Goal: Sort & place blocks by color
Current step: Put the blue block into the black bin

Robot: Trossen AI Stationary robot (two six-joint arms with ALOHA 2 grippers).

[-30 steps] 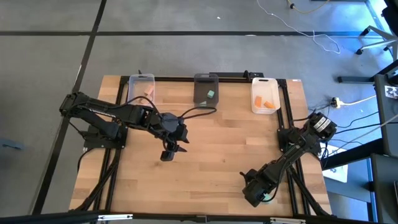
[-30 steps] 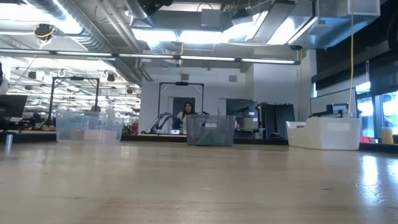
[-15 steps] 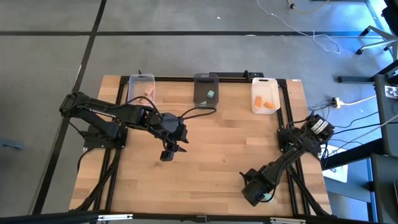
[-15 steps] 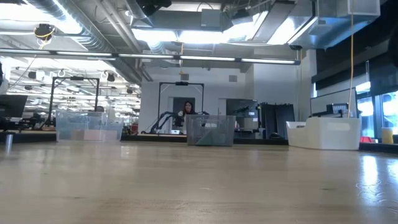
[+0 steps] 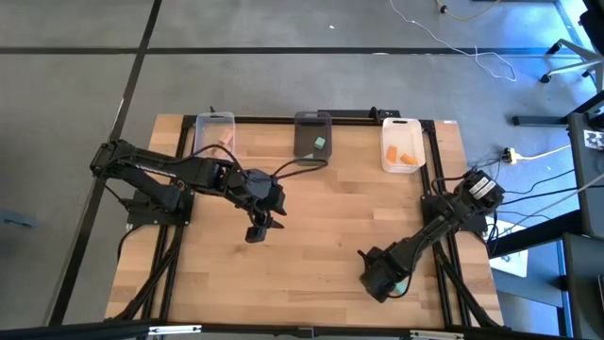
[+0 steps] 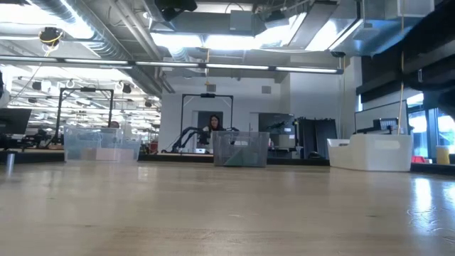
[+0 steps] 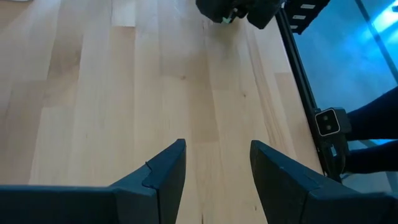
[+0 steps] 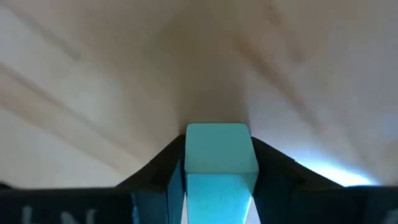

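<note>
A teal-green block (image 8: 217,152) sits between the fingers of my right gripper (image 5: 379,280), which is shut on it near the table's front right. The left wrist view also shows that gripper (image 7: 233,11) far off. My left gripper (image 5: 255,233) hangs open above the table's left middle, with nothing between its fingers (image 7: 166,168). Other blocks lie in three bins at the far edge: a tan one in the clear bin (image 5: 215,132), a teal one (image 5: 320,144) in the grey bin (image 5: 311,125), and orange ones (image 5: 406,157) in the white bin (image 5: 400,132). My right gripper pinches the teal block's two opposite sides (image 8: 189,158) between its two fingers. The fingers come steeply from above, pointing down. The block's free end (image 8: 217,134) sticks out past the fingertips; whether it touches the table I cannot tell.
A broad bare stretch of the wooden tabletop (image 5: 330,217) lies between the two arms and the bins. Black frame rails (image 5: 439,161) run along the table's sides. Cables (image 5: 302,168) trail from the left arm.
My right gripper has moved toward the table's far edge and slightly toward its left, carrying the teal block.
</note>
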